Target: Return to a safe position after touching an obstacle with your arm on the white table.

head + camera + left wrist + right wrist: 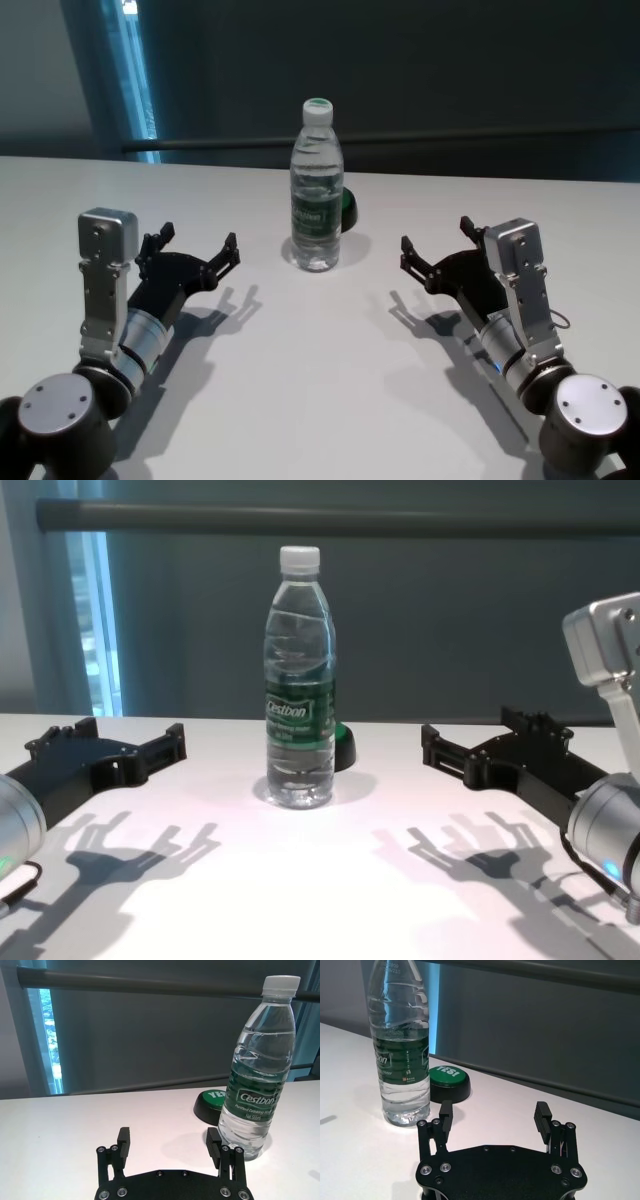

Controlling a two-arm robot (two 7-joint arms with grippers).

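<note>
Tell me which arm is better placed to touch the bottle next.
Left, marginally. The left hand sits open beside the bottle with a fingertip almost level with its base in the left wrist view. The right hand, also open, looks slightly farther off. Neither touches it.

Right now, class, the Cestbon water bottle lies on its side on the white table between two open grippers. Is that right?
Not quite. The Cestbon water bottle stands upright, cap on top, as the chest view shows. It is on the white table, between the open left gripper and right gripper.
</note>
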